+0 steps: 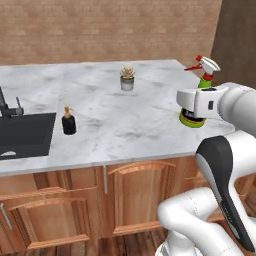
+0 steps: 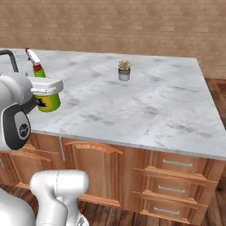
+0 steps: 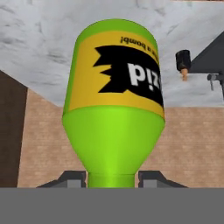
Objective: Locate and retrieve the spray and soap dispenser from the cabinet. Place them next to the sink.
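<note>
Left edge of the counter (image 1: 125, 125): the sink (image 1: 25, 134) sits sunk into the marble, its black faucet (image 1: 7, 105) cut off by the frame edge. Just right of the basin, near the front edge, stands the soap dispenser (image 1: 68, 121), upright, apart from the basin rim. That half of the job looks done.

Middle of the counter, toward the back edge: a small potted plant (image 1: 127, 78), well apart from everything else.

Right end of the counter: the gripper (image 3: 111, 177) holds the spray bottle (image 1: 200, 87). In the hand view the two fingers (image 3: 70, 178) press either side of the bottle's narrow neck, so the jaws are clamped on it. The bottle hangs above the marble near the right end, tilted, trigger head (image 1: 207, 64) and red nozzle up and toward the back. Its base appears clear of the surface, though the arm covers most of the body, so I can't be sure.

Judgement: roughly past the halfway mark. Left to do is carrying the spray bottle across the length of the counter and setting it down beside the sink, near the dispenser.

Hard to make out: whether any cabinet with an open shelf is in view. The bottle's label reads upside down in the hand view and is partly cut off. In the right base view the faucet shows just as a curved sliver at the far left edge.
</note>
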Robot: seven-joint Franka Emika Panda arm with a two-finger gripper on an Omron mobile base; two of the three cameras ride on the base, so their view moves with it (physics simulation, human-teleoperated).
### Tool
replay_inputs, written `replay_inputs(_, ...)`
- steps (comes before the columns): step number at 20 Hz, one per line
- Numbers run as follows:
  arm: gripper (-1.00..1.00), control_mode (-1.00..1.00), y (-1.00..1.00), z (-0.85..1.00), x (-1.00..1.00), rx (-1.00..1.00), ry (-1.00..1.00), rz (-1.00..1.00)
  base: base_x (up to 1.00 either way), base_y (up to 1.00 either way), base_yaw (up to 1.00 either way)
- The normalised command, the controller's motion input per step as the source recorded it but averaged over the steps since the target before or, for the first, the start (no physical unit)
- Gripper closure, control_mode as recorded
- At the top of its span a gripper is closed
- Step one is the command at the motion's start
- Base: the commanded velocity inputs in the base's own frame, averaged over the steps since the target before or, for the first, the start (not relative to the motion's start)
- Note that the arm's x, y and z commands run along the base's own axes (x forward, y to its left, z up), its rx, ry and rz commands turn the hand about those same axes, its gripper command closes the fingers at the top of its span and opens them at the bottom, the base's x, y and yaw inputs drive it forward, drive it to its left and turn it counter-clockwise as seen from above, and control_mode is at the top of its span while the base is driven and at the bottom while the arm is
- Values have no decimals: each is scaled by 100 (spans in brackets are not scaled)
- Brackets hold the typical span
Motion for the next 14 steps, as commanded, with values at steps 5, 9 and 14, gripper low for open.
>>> replay_inputs(5,100,100,0,0,0,0,0,0,48,10,-9)
replay_inputs(9,100,100,0,0,0,0,0,0,49,14,-12)
replay_inputs(14,100,100,0,0,0,0,0,0,20,24,-14)
